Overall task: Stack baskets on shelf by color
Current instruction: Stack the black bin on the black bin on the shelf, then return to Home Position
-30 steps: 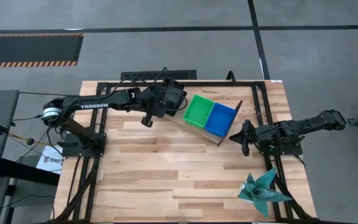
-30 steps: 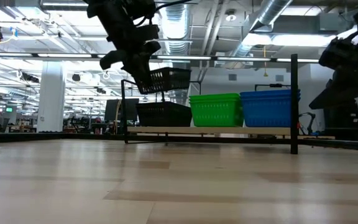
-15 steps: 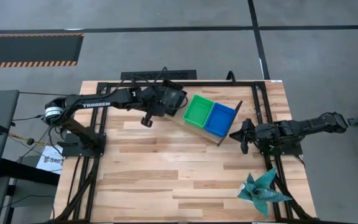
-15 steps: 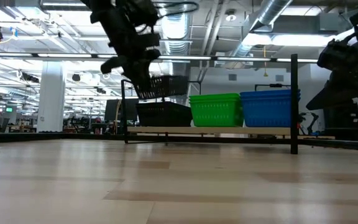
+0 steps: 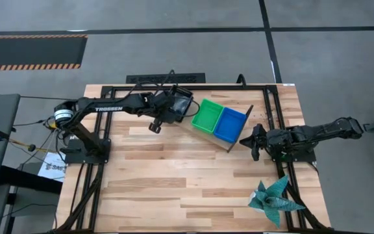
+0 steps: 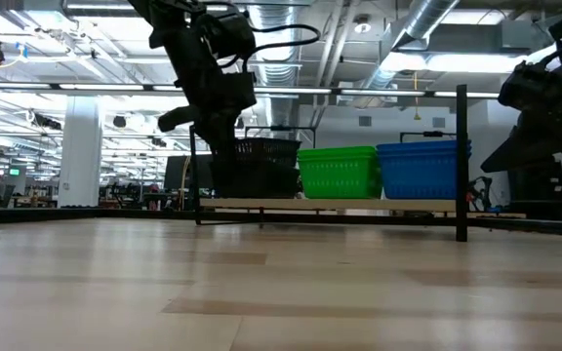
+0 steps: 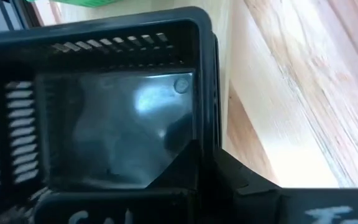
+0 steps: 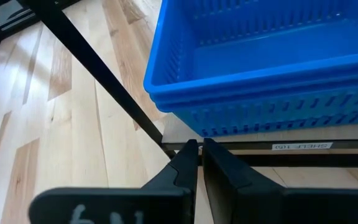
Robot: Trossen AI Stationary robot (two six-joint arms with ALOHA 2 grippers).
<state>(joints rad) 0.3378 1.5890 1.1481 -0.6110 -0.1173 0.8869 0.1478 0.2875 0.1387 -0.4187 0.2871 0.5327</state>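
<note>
The left gripper (image 5: 174, 107) is clamped on a black basket (image 6: 261, 149), holding it on the black stack at the shelf's (image 6: 359, 205) nine o'clock end, beside the green baskets (image 5: 207, 115) and blue baskets (image 5: 230, 124). The right gripper (image 5: 254, 142), fingers nearly together, waits at the shelf's four o'clock.

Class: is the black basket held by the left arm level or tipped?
Nearly level: the black basket in the left tool sits about flat above the black stack.
</note>
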